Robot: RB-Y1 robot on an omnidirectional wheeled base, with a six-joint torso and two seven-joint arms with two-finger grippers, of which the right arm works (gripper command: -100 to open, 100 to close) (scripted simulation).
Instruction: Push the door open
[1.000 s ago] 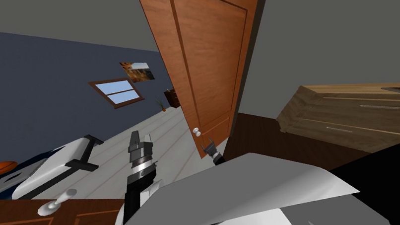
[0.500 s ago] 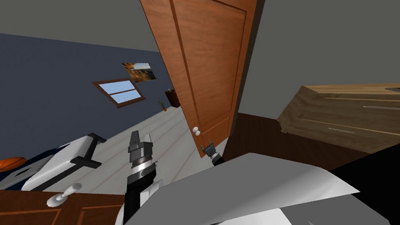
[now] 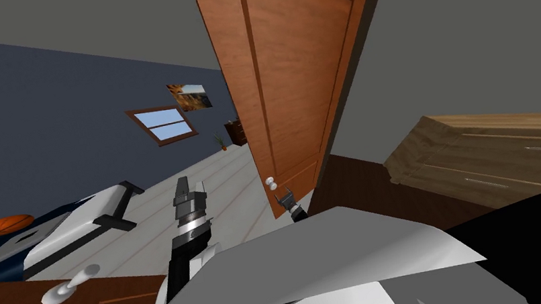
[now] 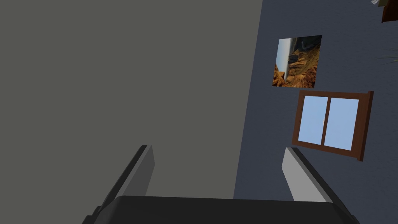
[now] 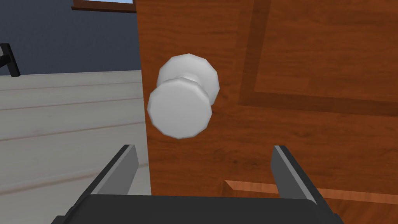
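Right pincer [image 5: 202, 149], wide and empty, faces the brown door [image 5: 318, 116] just ahead, its white knob [image 5: 182, 97] close in front. The door has not visibly swung farther open, and the pincer is not yet pushing it. Left pincer [image 4: 217, 151] idle, wide.

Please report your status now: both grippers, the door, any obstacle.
Right gripper open, facing the door near its white knob, gripping nothing. Left gripper open, idle. Door ajar. Nothing in the way.
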